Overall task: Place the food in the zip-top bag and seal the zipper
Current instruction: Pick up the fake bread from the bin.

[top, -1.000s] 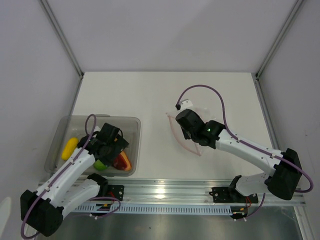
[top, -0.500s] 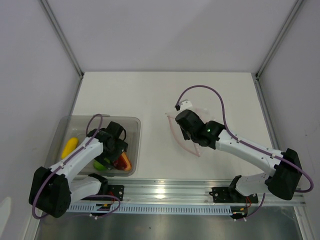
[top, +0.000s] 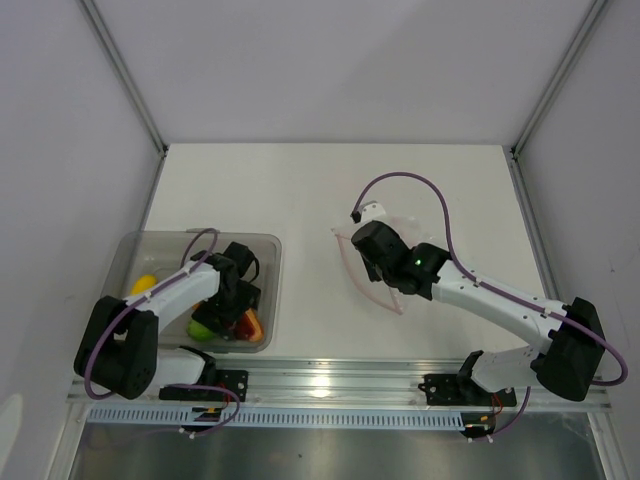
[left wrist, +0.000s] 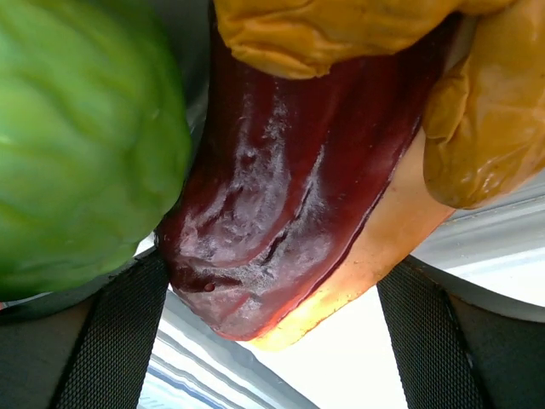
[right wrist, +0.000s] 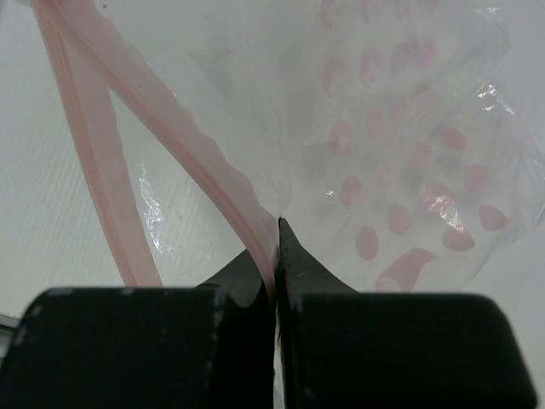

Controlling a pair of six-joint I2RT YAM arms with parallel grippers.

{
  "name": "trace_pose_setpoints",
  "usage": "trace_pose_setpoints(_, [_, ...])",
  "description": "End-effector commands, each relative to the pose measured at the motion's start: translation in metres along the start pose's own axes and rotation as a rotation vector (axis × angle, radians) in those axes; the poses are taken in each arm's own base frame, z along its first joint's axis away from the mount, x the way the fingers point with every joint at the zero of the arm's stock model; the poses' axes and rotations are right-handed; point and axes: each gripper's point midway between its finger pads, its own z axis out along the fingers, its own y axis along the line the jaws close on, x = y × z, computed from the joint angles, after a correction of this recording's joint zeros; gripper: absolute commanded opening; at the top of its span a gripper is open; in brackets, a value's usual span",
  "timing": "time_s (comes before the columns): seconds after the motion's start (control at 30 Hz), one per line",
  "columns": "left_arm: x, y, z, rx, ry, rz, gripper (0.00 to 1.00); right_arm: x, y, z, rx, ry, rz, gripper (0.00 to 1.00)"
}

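The food lies in a grey bin (top: 150, 245) at the left. In the left wrist view a dark-red and orange slice (left wrist: 281, 213) fills the middle, with a lime-green fruit (left wrist: 77, 145) on its left and yellow-orange pieces (left wrist: 477, 128) above. My left gripper (top: 232, 303) is open and low over the slice (top: 249, 325), its fingers (left wrist: 111, 341) on either side of the slice's tip. My right gripper (top: 368, 247) is shut on the zipper (right wrist: 170, 128) of the zip-top bag (right wrist: 409, 170), holding one side of the mouth (top: 347, 268) up.
A yellow piece (top: 143, 285) lies at the bin's far left and the green fruit (top: 202, 328) near its front wall. A purple cable (top: 405, 178) loops over the right arm. A metal rail (top: 400, 385) runs along the table's near edge.
My left gripper has moved toward the bin's near side and down onto the food, and its arm has folded in. The right arm and the bag have not moved.
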Motion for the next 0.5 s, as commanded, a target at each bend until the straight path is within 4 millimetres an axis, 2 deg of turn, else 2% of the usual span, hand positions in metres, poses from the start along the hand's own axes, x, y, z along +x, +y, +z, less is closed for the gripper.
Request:
trace_pose_setpoints(0.0, [-0.0017, -0.0017, 0.0048, -0.014, 0.001, -0.04, 0.99, -0.0092, -0.0004, -0.0064, -0.008, -0.044, 0.025, 0.0])
trace_pose_setpoints(0.1, [-0.0005, -0.0025, 0.0074, -0.006, 0.005, -0.038, 0.93, -0.0092, -0.0017, -0.0065, -0.004, -0.046, 0.025, 0.0])
trace_pose_setpoints(0.2, [0.0001, -0.0002, 0.0102, 0.001, 0.004, -0.039, 0.79, -0.0094, -0.0011, -0.0067, -0.006, -0.049, 0.027, 0.0])
trace_pose_setpoints(0.37, [-0.0013, 0.0032, 0.0074, 0.014, -0.005, -0.031, 0.65, -0.0108, 0.0002, -0.0069, -0.012, -0.053, 0.03, 0.0])
trace_pose_setpoints(0.4, [-0.0028, 0.0023, 0.0041, 0.031, -0.011, -0.024, 0.55, -0.0107, 0.0006, -0.0071, -0.013, -0.053, 0.028, 0.0])
trace_pose_setpoints(0.47, [-0.0037, 0.0029, 0.0008, 0.046, -0.016, -0.022, 0.48, -0.0114, 0.0005, -0.0072, -0.014, -0.053, 0.029, 0.0])
